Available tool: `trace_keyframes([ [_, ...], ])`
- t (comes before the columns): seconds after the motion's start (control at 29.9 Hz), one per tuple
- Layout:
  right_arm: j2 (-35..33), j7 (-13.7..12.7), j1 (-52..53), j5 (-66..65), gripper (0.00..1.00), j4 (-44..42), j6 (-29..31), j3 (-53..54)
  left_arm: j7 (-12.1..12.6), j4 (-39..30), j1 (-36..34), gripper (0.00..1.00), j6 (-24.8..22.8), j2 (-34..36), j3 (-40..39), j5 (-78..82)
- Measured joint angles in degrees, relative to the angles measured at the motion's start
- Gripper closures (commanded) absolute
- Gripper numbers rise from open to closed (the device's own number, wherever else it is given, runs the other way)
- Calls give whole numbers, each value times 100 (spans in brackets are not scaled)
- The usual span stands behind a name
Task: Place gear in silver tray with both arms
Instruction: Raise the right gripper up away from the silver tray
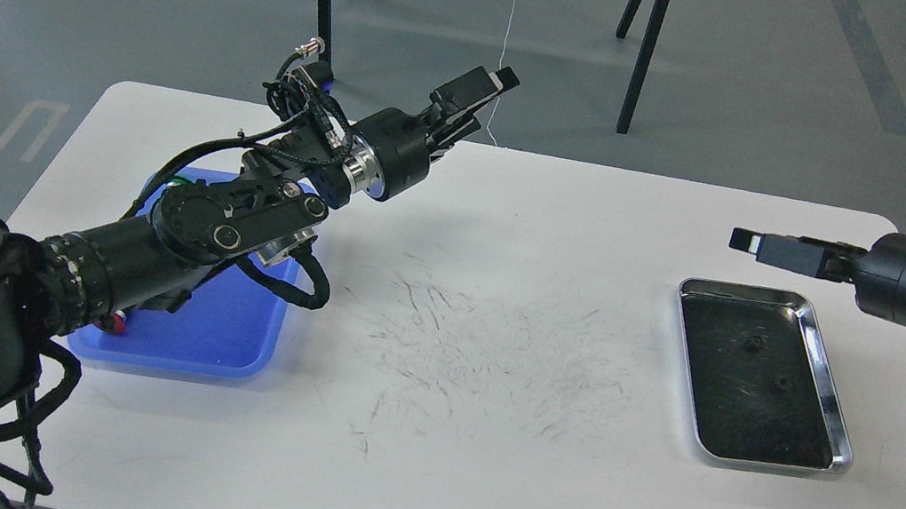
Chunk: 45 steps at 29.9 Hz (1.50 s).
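Note:
The silver tray (831, 396) lies at the table's right side. Two small dark gears rest apart on its dark bottom, one (754, 341) toward the far end and one (777, 384) near the middle. My right gripper (744, 241) hangs in the air above the tray's far rim, pointing left. It holds nothing I can see, and it is seen side-on, so its fingers merge. My left gripper (483, 99) is raised over the table's far edge, pointing up and right. Its fingers look spread and empty.
A blue plastic tray (224, 346) sits at the left under my left arm, with a red piece (113, 320) and a green piece (175, 179) partly hidden by the arm. Black stand legs (638, 67) rise beyond the table's far edge.

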Motion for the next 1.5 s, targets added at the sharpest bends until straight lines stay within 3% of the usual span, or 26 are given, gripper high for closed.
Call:
trace_keyframes([
  [0.53, 456, -17, -188, 4809, 2, -255, -875, 457, 0, 32, 102, 0, 331, -273, -131, -152],
  [0.77, 944, -18, -413, 6500, 2, -750, -910, 547, 0, 222, 121, 0, -45, -204, -312, -912],
  [1.07, 1617, -62, -1487, 7423, 2, -795, -736, 1981, 0, 714, 123, 0, -678, -150, -410, -2121],
  [1.24, 2197, -257, -2076, 7504, 2, -855, -756, 2778, 0, 737, 245, 0, -809, -16, -519, -2514],
  [1.5, 2672, -291, -2318, 7458, 2, -1335, -709, 2872, 0, 740, 586, 0, -825, 78, -937, -2609],
])
